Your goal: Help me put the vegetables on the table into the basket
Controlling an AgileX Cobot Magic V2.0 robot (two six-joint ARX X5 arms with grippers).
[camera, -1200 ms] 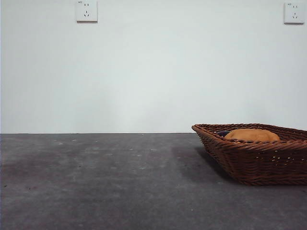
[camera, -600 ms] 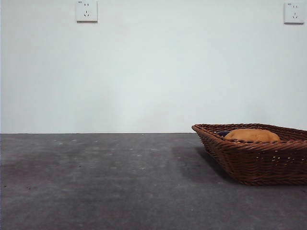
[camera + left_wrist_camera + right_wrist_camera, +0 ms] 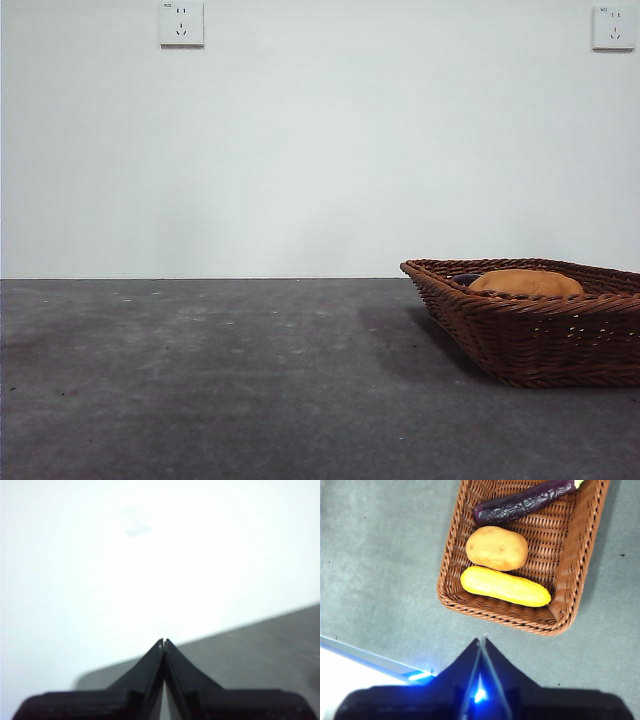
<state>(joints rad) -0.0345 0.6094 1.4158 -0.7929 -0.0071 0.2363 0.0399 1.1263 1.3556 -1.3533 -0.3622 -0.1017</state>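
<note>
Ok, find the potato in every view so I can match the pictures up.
Front view: potato shows as an orange-brown hump above the basket rim, right side.
Left wrist view: not in it; only wall and table.
Right wrist view: potato lies inside the basket, between the purple eggplant and the yellow corn-like piece.
Shared landmark: the basket.

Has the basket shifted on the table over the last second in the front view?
No. The basket sits at the same spot on the table; its left rim corner keeps its place against the table's far edge and the wall socket.
</note>
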